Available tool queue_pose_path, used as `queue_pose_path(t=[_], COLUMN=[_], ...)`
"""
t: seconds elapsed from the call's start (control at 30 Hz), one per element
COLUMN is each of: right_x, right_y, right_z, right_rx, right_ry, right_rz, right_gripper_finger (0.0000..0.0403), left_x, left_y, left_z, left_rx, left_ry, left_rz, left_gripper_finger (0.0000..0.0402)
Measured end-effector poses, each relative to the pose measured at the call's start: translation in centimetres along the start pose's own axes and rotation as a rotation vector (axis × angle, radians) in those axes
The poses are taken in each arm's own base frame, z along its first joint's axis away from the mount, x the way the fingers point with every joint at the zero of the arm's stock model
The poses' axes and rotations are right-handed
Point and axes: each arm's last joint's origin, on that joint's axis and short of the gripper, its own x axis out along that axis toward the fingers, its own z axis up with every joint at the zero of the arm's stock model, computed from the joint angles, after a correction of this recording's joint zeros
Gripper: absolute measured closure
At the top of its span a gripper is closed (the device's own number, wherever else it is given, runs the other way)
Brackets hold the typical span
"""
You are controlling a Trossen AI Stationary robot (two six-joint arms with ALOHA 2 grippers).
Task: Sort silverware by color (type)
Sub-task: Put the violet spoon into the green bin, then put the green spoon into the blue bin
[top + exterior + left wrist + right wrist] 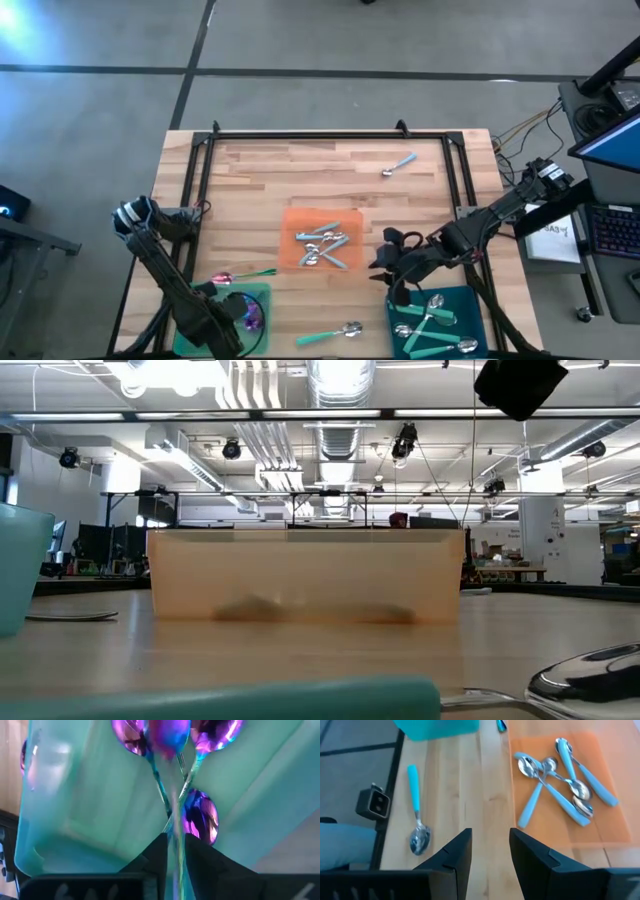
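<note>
high view: the left pincer (243, 312) sits over a glossy green tray (262, 296), its fingers narrowly apart around the slim handle of a purple-bowled spoon (167, 740). the right pincer (385, 262), spread and empty, hovers above the pale wooden worktop (330, 170) between an orange tray (296, 222) of silver, blue-handled spoons (325, 243) and a teal tray (470, 298).

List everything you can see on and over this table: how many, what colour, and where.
table: one, light wood, black-framed.
orange tray: one, table centre.
light-blue spoons: several, silver bowls, in the orange tray.
green tray: one, near-left.
purple-bowled spoons: several, in the green tray.
teal tray: one, near-right.
teal-handled spoons: several, in the teal tray.
loose spoons: three; light-blue far right, green-handled beside the green tray, teal near edge.
left gripper: over the green tray.
right gripper: open, between the orange and teal trays.
</note>
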Motion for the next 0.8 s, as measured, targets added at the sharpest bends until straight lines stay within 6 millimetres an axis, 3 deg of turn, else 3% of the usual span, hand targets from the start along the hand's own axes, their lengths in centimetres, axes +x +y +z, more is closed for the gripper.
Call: queue_pose_path(t=[0.23,0.47,0.8], right_x=[0.0,-0.3,-0.7], right_y=[-0.1,-0.5,-6.5], right_z=[-0.2,-0.8,-1.3], right_rx=[-0.005,-0.004,0.157], right_ry=[0.021,0.095,0.329], right_rz=[-0.01,-0.03,-0.307], right_gripper_finger=[0.0281,0.0281,0.0281], left_x=[-1.0,-2.6,-4.1], left_y=[-0.4,-1.1,-1.3], left_z=[0.7,1.1,3.0], left_rx=[0.031,0.048,0.13], left_ry=[-0.032,-0.235,-0.622], left_rz=[-0.041,-0.067,-0.005], left_gripper_finger=[0.0311,0.0301,0.0304])
